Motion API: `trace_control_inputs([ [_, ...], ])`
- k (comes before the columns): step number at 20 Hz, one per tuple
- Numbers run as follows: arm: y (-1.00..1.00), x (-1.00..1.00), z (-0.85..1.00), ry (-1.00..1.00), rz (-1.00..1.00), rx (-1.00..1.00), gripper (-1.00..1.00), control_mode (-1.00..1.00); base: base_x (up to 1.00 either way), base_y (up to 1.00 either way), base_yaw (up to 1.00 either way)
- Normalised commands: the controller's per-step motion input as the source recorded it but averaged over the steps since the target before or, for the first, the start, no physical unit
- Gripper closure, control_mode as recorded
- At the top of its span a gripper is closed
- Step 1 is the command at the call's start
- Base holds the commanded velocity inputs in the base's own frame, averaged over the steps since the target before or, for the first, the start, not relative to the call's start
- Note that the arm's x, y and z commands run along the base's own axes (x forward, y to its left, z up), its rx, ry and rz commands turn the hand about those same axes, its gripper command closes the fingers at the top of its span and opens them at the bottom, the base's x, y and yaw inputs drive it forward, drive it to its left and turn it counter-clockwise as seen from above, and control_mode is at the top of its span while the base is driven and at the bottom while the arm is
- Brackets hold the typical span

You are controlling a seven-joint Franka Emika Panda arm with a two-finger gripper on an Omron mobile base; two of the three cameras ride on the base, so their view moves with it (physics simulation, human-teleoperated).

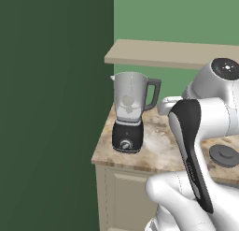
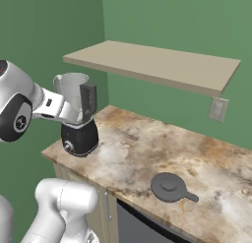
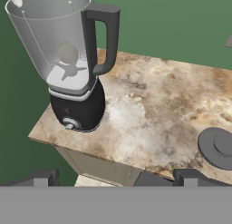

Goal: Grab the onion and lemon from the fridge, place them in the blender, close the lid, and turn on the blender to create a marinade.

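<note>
On the left end of the brown stone counter stands the blender, close to the corner edge, with its clear jug upright on the black base and its mouth open. Inside the jug sits one small pale round shape, too dim to name. Well off to the right on the same counter lies the lid, flat, knob up, apart from the blender. Above, on the green wall, hangs a tan shelf. Near the counter edge hovers the gripper, fingertips spread wide apart and holding nothing, not touching blender or lid
</note>
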Motion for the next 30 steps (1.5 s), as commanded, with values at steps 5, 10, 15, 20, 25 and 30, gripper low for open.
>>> trace_control_inputs([
  [5,-0.04,0.00,0.00,0.00,0.00,0.01,-1.00,1.00,-0.03,-0.03,0.00],
  [10,0.00,0.00,0.00,0.00,0.00,0.00,-1.00,1.00,-0.53,0.00,0.06],
  [15,0.00,0.00,0.00,0.00,0.00,0.00,-1.00,1.00,-0.84,0.00,0.20],
  [20,0.00,0.00,0.00,0.00,0.00,0.00,-1.00,1.00,-0.69,0.00,0.37],
  [25,0.00,0.00,0.00,0.00,0.00,0.00,-1.00,1.00,-0.45,0.00,0.53],
  [30,0.00,0.00,0.00,0.00,0.00,0.00,-1.00,1.00,-0.36,-0.11,0.64],
])
